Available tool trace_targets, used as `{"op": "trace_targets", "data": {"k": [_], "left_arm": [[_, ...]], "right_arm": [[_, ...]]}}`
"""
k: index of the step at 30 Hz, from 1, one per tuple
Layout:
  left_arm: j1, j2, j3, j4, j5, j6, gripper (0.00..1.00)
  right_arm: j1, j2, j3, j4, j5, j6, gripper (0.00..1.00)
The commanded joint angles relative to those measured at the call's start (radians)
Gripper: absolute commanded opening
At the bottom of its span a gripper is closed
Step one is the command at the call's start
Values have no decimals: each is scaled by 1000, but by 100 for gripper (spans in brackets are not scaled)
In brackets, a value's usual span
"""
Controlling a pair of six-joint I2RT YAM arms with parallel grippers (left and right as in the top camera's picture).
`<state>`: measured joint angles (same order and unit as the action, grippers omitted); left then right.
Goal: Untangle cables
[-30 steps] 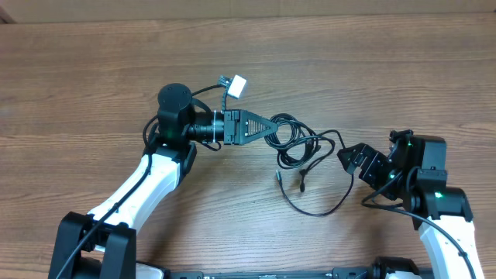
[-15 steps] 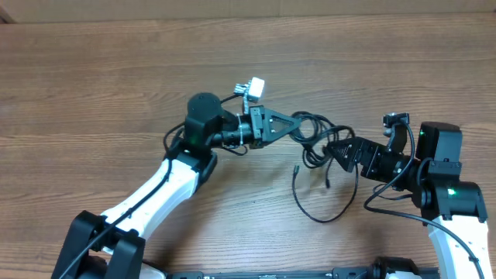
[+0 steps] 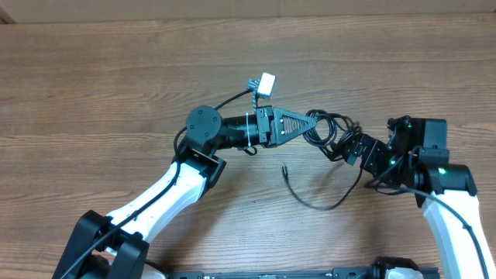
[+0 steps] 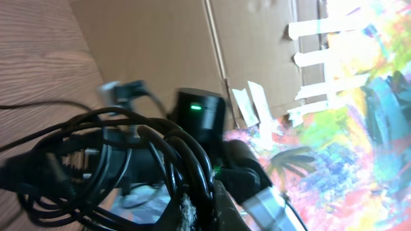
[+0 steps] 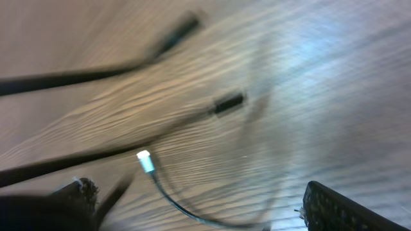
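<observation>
Nearest the robot, above the wooden table [image 3: 93, 77], one thin black cord [image 3: 310, 203] hangs in a loose curve, its small plug end [image 3: 285, 169] to the left. Just past it, on the right, the right claw [image 3: 346, 147] stands wide open and holds nothing, close beside the cables [image 3: 332, 130]. The left claw [image 3: 314, 122], pointing in from the left, is squeezed tight on that looped bunch.
</observation>
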<state>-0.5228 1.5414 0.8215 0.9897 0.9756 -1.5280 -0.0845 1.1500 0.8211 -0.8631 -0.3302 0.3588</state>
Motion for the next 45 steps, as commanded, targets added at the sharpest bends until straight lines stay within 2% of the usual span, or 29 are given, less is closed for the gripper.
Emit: {"op": "trace_targets", "data": {"k": [1,7,10,15,20,24,28,30,34,36,39,40,42,44,45], "left_arm": [[43,-12,16,73,42,-91,4],[198,-12,16,300,103,-274,4],[330,-12,16,335,158,-328,4],[427,-12,16,335,250,-327,4],[438,-12,16,278,314,-236,4],[463,-12,15,79,294,-144,4],[598,-12,15,-15,227,-63,4],[682,-12,16,-67,229,-27,4],[758,-12,15,-201,281,97,4],[753,-12,15,-340,309,238,4],[726,-12,15,-503,289,363,4],[700,-12,15,-602,260,443,4],[665,-12,15,-699,213,531,4],[613,-12,15,-824,123,676,4],[563,-12,16,-914,28,808,4]], "right_arm": [[-2,74,3,-12,201,96,100],[-2,130,3,-15,248,133,100],[-2,130,3,-26,281,143,100],[-2,130,3,-55,356,208,100],[-2,130,3,-70,363,248,100],[-2,130,3,-96,434,248,100],[-2,130,3,-119,476,256,100],[-2,130,3,-119,475,256,100],[-2,130,3,-108,441,254,100],[-2,130,3,-90,378,232,100],[-2,129,3,-56,267,136,100],[-2,129,3,-39,199,83,100],[-2,129,3,-24,124,24,100],[-2,129,3,-3,-1,-72,100],[-2,129,3,6,-71,-120,100]]}}
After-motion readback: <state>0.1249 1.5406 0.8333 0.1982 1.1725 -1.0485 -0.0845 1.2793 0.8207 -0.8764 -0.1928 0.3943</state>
